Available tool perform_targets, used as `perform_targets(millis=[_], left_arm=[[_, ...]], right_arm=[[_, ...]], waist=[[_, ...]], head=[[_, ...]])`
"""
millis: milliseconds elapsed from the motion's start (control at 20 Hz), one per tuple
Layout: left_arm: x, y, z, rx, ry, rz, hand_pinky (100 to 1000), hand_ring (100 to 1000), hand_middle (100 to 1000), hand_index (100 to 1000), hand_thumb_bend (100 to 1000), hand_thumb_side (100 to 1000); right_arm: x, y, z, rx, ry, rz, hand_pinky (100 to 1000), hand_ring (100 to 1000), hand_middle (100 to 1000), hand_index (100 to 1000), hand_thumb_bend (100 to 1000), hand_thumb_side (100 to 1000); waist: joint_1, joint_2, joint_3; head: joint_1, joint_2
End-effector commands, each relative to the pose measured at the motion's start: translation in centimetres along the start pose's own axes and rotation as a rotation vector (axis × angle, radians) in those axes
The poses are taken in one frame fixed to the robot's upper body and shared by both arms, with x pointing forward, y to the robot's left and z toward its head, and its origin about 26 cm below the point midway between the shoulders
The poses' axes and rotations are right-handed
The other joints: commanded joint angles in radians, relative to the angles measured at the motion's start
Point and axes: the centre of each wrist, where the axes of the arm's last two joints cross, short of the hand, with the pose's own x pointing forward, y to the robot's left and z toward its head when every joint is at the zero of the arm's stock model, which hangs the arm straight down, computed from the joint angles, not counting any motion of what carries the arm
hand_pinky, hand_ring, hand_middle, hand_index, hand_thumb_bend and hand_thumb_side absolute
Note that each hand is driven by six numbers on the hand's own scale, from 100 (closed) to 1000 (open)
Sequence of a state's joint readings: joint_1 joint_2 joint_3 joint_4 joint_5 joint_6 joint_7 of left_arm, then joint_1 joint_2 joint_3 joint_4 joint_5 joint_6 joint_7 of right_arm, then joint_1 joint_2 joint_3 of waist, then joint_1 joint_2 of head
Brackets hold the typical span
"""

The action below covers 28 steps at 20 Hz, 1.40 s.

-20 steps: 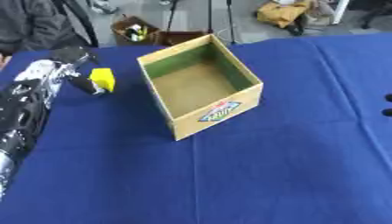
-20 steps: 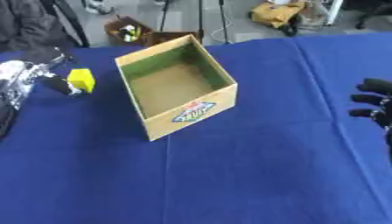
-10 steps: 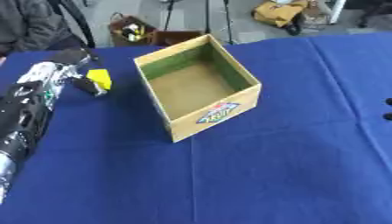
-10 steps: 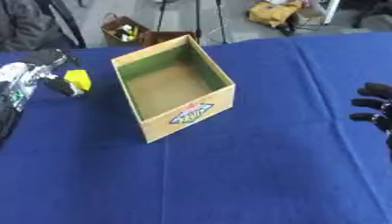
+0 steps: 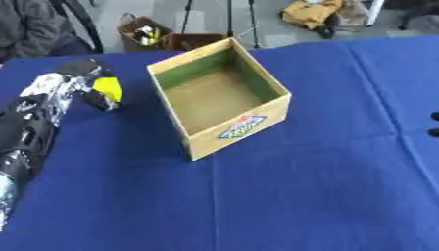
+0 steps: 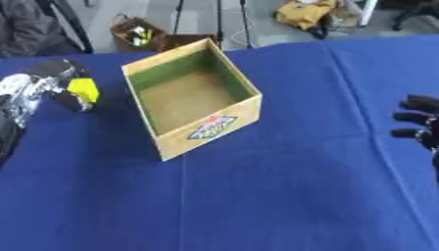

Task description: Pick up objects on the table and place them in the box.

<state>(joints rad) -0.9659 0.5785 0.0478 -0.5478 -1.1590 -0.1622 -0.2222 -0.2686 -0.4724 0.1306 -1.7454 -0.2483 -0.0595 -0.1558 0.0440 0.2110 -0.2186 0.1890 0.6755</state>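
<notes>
The left hand (image 5: 85, 83) was curled around a small yellow object (image 5: 107, 89), which showed between the thumb and fingers at the hand's right side, at the far left of the table. The object was pinched in the hand and still rested on the blue tablecloth (image 5: 283, 196). Just to the right of the hand and object, but apart from them, stood the wooden box (image 5: 219, 95), open at the top and turned at an angle, its inside green along the walls and brown on the floor, with a printed label on its near right wall. The box held nothing that could be seen. The left arm ran from the hand down along the left edge, black with silver patches. The right hand (image 6: 420, 122) showed only at the right edge in the right eye view, well apart from the box, its dark fingers pointing left and spread apart, holding nothing.
</notes>
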Motion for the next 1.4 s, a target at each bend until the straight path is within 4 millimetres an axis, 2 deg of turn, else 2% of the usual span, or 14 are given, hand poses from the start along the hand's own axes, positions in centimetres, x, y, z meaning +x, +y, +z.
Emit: perform_targets(millis=[50, 300, 350, 400, 450, 500, 750, 1100, 1400], left_arm=[[-0.9, 1.1, 0.3, 0.008, 0.021, 0.017, 710, 623, 627, 773, 334, 219], [-0.9, 1.1, 0.3, 0.004, 0.025, 0.035, 710, 623, 627, 773, 334, 219], [-0.9, 1.1, 0.3, 0.004, 0.025, 0.039, 485, 389, 523, 739, 194, 202], [-0.9, 1.1, 0.3, 0.004, 0.023, 0.052, 485, 389, 523, 739, 194, 202], [-0.9, 1.1, 0.3, 0.004, 0.020, 0.068, 407, 323, 488, 719, 161, 206], [-0.9, 1.1, 0.3, 0.006, 0.015, 0.084, 391, 309, 475, 705, 153, 206], [-0.8, 1.5, 0.4, 0.020, -0.003, 0.135, 381, 298, 462, 689, 159, 210], [2.3, 6.6, 0.7, 0.170, -0.221, 0.131, 384, 299, 454, 684, 174, 229], [7.2, 10.7, 1.6, 0.227, -0.440, 0.093, 389, 303, 454, 685, 181, 242]], right_arm=[[0.8, -0.3, -0.4, 0.009, -0.030, 0.010, 627, 738, 722, 788, 100, 1000], [0.8, -0.3, -0.4, 0.010, -0.029, 0.010, 627, 738, 722, 788, 100, 1000], [0.8, -0.3, -0.4, 0.009, -0.028, 0.010, 627, 739, 722, 788, 100, 1000], [0.7, -0.3, -0.3, 0.008, -0.026, 0.010, 627, 739, 722, 788, 100, 1000], [0.7, -0.3, -0.3, 0.007, -0.025, 0.010, 627, 739, 722, 788, 100, 1000], [0.7, -0.3, -0.3, 0.006, -0.025, 0.010, 627, 739, 722, 788, 100, 1000], [0.6, -0.4, -0.3, 0.006, -0.023, 0.009, 628, 739, 722, 788, 100, 1000], [0.4, -0.5, -0.1, 0.000, -0.015, 0.009, 628, 740, 723, 789, 100, 1000], [0.2, -0.4, 0.0, 0.005, -0.008, 0.007, 628, 740, 723, 790, 100, 1000]], waist=[[-0.005, -0.014, 0.003], [-0.005, -0.015, 0.004], [-0.005, -0.015, 0.004], [-0.005, -0.016, 0.006], [-0.005, -0.017, 0.007], [-0.005, -0.018, 0.008], [-0.005, -0.020, 0.008], [-0.006, -0.032, 0.016], [-0.006, -0.043, 0.015]], head=[[0.002, -0.006], [0.001, -0.005], [0.001, -0.005], [0.000, -0.004], [-0.001, -0.004], [-0.002, -0.004], [-0.003, -0.003], [-0.008, 0.001], [-0.004, 0.004]])
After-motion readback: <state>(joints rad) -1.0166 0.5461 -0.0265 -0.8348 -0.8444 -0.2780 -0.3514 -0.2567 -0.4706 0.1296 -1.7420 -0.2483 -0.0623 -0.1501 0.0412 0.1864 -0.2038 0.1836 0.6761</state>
